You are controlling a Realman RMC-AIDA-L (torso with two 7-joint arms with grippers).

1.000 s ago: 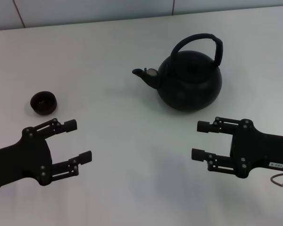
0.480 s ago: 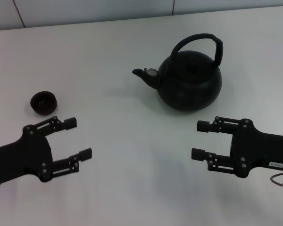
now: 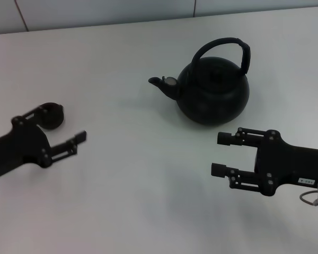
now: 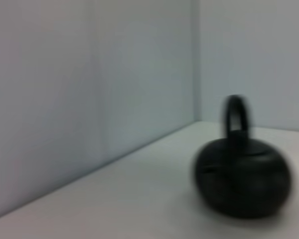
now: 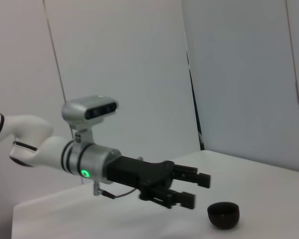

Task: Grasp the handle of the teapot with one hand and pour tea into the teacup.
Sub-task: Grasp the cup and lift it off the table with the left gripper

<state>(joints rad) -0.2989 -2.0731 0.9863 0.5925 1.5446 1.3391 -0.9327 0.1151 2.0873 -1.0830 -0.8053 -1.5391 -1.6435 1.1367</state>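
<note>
Left gripper point(image 3: 69, 127) fingers spread wide, upper finger partly hiding the teacup point(image 3: 54, 116). Right gripper point(image 3: 221, 154) fingers wide, empty, near the teapot point(image 3: 214, 91); handle point(image 3: 229, 45) untouched.

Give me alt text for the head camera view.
A black teapot with an arched handle stands on a white table, spout pointing left. The open left gripper partly hides a small dark teacup; the open right gripper hovers near the teapot.

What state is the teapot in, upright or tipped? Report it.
Upright. The teapot sits flat on the table, handle arched overhead, spout level; neither gripper touches it.
</note>
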